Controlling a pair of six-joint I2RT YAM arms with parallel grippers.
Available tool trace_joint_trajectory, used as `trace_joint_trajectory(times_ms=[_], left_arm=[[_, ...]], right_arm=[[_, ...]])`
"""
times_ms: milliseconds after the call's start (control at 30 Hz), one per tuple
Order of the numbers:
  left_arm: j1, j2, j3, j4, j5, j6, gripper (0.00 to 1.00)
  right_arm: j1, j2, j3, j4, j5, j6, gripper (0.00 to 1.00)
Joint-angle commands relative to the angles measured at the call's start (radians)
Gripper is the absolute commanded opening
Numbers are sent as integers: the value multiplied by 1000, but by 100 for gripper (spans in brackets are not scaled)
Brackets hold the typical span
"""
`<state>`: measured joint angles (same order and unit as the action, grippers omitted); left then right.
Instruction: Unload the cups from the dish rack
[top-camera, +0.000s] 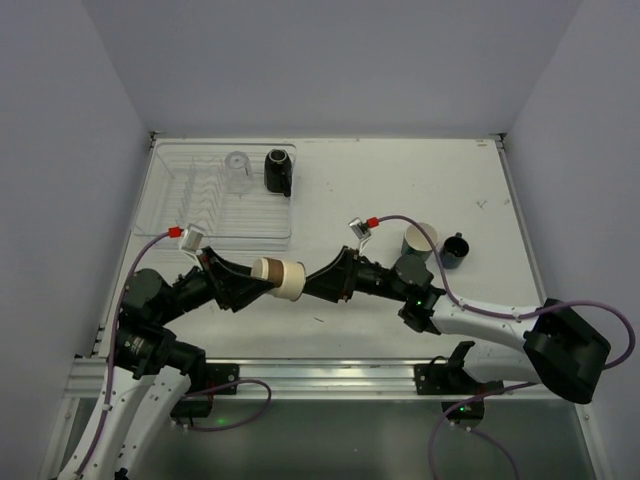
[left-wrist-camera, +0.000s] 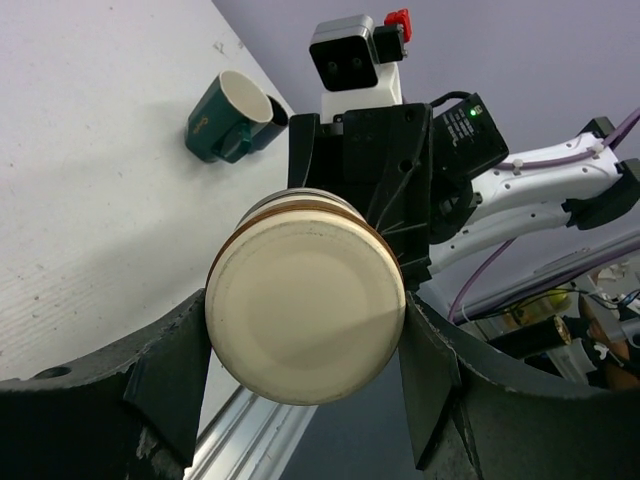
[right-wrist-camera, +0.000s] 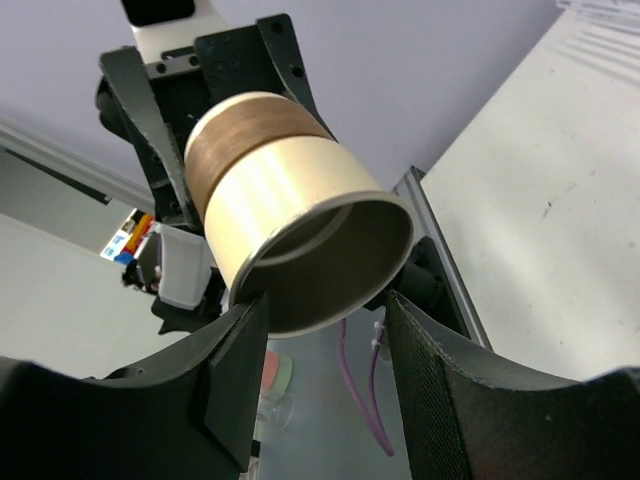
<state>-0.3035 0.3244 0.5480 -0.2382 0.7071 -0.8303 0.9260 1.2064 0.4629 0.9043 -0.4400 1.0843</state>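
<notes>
Top external: cup in left gripper

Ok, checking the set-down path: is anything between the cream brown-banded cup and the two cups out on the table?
Only the right gripper, open at the rim of the cream brown-banded cup, and its arm. Nothing loose lies before the teal cup or small dark cup.

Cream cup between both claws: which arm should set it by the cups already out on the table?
Right, probably. The teal cup and dark cup are nearer that arm, and the right claw flanks the cream cup at its rim.
</notes>
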Motion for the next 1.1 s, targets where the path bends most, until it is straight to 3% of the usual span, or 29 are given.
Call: trace_joint_trajectory(times_ms=[0, 367, 533, 700, 1067], left_arm=[[-2, 5, 26, 28, 32, -24, 0], [-2, 53, 139, -6, 17, 17, 0], [-2, 50, 136, -7, 17, 13, 0], [-2, 50, 132, -3, 19, 10, 0], [-2, 44, 99, 40, 40, -21, 0]], right_arm=[[2, -13, 33, 235, -32, 11, 53], [-27, -168, -108, 137, 20, 0, 52], [-32, -220, -89, 136, -22, -14, 52], [-32, -186, -18, 128, -71, -53, 52], [-33, 25, 140, 315, -173, 15, 51]])
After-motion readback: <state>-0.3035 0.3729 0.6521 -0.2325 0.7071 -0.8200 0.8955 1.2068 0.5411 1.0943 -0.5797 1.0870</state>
